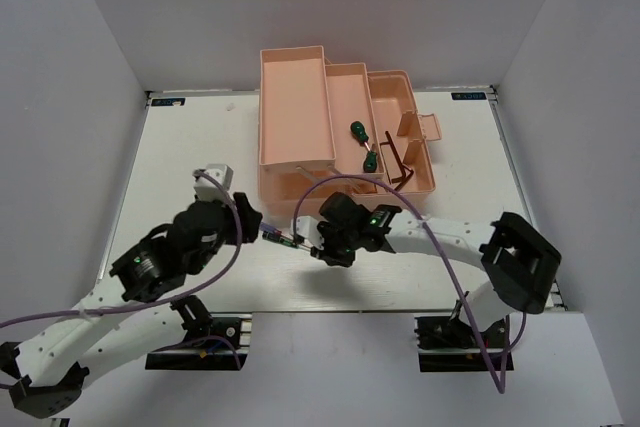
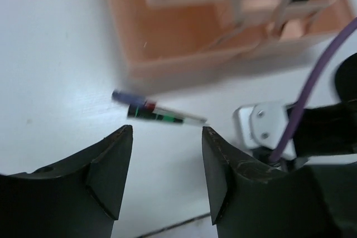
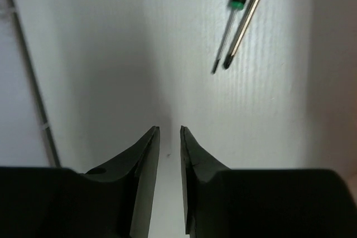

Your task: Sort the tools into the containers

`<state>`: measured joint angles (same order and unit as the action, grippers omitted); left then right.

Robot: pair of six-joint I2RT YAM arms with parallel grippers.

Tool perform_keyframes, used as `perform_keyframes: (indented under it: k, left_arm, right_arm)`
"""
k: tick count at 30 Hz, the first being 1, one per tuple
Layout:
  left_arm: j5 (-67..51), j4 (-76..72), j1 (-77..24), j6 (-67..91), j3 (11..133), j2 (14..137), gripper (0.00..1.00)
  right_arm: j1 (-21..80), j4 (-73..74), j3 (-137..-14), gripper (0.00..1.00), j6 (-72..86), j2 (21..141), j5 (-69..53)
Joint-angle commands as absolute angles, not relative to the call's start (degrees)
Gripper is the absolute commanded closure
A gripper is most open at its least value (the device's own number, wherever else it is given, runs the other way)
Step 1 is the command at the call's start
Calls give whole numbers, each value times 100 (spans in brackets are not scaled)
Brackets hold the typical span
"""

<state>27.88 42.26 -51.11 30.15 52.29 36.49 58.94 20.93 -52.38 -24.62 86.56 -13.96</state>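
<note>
Slim screwdrivers (image 2: 159,114): two lie flat on the counter (image 1: 200,147), just in front of the near wall of the toolbox (image 1: 295,107) and between the two arms. They are not yet sorted.
Other tools: the two green screwdrivers (image 1: 355,130) and the hex keys (image 1: 402,162) lie already inside the fold-out trays.
Left end effector (image 2: 167,137): released, with the fingers wide apart and nothing in it. It hovers above the slim screwdrivers.
Right end effector (image 3: 169,132): clenched almost to touching, with nothing between. The screwdriver shafts are off to one side of it.
Risk, grasp: the tools lie nearly along the closing line of the left fingers, so they may push their ends and the tools may roll away.
Risk, collision: both end effectors are near the same two small tools. If you bring in both, they may knock together.
Risk, cable: the purple cable (image 1: 330,182) arcs over the toolbox front and may catch there.
Counter: white, smooth and flat. I judge it stops a round handle very little.
Room: plain white walls (image 1: 80,47) on three sides.
</note>
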Motion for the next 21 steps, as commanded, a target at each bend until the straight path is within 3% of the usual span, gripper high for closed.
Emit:
perform_keyframes:
  k: [1, 6, 8, 9, 12, 21]
  left_arm:
    - [2935, 4816, -5106, 3497, 4914, 3438, 37]
    - [3067, 4921, -5106, 3498, 4641, 2770, 34]
    - [3128, 5054, -5106, 3568, 4641, 2506, 33]
    - [3129, 5054, -5106, 3568, 4588, 2400, 33]
    - [3592, 5351, -5106, 3910, 4649, 1996, 29]
    - [3876, 5528, -5106, 4228, 4597, 1117, 24]
  right_arm:
    - [6195, 1460, -5799, 73, -2549, 8963, -212]
    - [6354, 1362, -6441, 73, -2522, 9570, -202]
    - [6381, 1371, -6661, 69, -2654, 9878, -334]
    - [6407, 1423, -6888, 61, -2680, 10027, -369]
    - [6425, 1660, -7373, 56, -2716, 10423, -597]
    - [6407, 1889, -8200, 60, -2496, 11241, -598]
